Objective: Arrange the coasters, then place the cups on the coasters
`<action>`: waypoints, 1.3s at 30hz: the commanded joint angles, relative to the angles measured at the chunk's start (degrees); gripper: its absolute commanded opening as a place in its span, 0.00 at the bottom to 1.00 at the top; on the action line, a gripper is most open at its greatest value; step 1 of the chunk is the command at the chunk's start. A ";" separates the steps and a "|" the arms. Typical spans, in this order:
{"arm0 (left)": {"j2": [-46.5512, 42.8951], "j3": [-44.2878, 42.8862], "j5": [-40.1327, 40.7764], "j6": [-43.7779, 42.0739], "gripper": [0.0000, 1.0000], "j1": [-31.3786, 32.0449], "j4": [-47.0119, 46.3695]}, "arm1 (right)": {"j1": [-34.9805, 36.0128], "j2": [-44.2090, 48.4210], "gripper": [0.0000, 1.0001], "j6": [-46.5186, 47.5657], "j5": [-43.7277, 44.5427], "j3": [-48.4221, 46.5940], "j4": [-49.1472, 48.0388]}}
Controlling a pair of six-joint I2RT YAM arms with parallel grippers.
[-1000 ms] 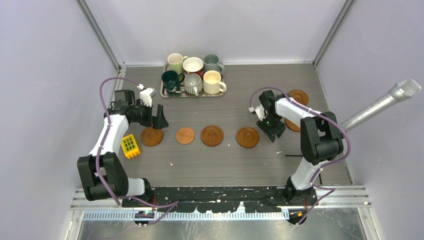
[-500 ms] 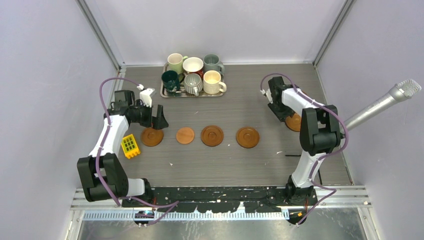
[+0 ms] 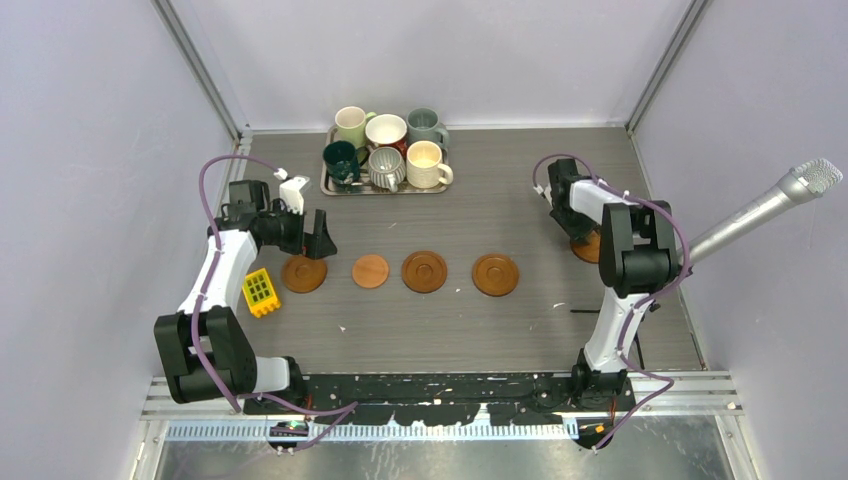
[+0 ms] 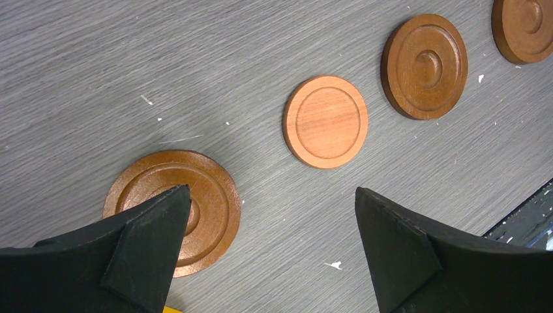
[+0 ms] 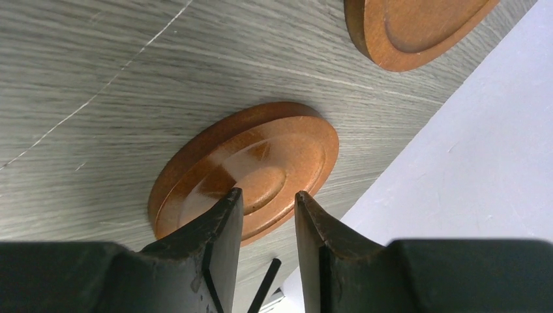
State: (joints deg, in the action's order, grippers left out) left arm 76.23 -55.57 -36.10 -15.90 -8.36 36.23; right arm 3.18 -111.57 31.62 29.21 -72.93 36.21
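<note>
Coasters, round, brown wood: six counted. Four are laid in a row across the middle of the top view, apart from one another: ringed (image 3: 304, 273), plainer and lighter (image 3: 370, 271), ringed (image 3: 425, 271), ringed (image 3: 496, 274). Two more are found at the right side of the surface (image 3: 480, 215), unaligned with the row: one (image 5: 261, 163) directly under the right end effector (image 5: 267, 202), the other (image 5: 417, 26) near it at the upper right of the right wrist view. Cups: six counted, all held on the silver tray (image 3: 355, 190) at upper centre: pale green (image 3: 352, 124), white with red outside (image 3: 386, 130), grey-blue (image 3: 425, 124), dark green (image 3: 341, 160), ribbed grey-white (image 3: 386, 166), cream (image 3: 426, 162). No cup is set on a coaster. The arranging is judged about two thirds done; all cup placement is left. The left end effector (image 4: 270, 195) is spread wide and empty above the leftmost coaster. The right end effector is narrowed to a slim gap, with nothing seen pinched.
</note>
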 commanded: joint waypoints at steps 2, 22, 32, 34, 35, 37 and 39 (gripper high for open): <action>-1.14 0.24 -1.03 -1.17 1.00 0.12 -1.77 | -0.53 -1.58 0.40 2.21 0.70 1.52 -3.15; -2.34 0.89 -1.00 -1.29 1.00 0.12 -1.65 | 7.98 5.19 0.40 -5.23 -20.91 7.02 12.61; -2.83 1.27 -0.40 -1.69 1.00 0.10 -1.68 | 12.69 7.85 0.39 -7.46 -22.52 10.53 16.38; -2.84 1.26 -0.53 -1.68 1.00 0.10 -1.72 | 12.93 8.47 0.39 -7.84 -22.13 10.64 16.79; -2.77 1.32 -0.63 -1.60 1.00 0.10 -1.72 | 12.92 8.74 0.39 -7.95 -21.77 10.57 16.87; -2.67 1.34 -0.74 -1.47 1.00 0.10 -1.84 | 12.94 9.11 0.39 -8.32 -20.55 9.59 16.82; -2.56 1.26 -0.78 -1.40 1.00 0.06 -1.87 | 12.96 9.54 0.39 -8.84 -19.31 7.76 16.71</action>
State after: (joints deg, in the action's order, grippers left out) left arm 75.11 -54.50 -36.05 -16.91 -8.36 36.21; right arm 15.70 -103.53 25.58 12.56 -63.99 51.42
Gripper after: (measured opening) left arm 0.996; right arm 0.388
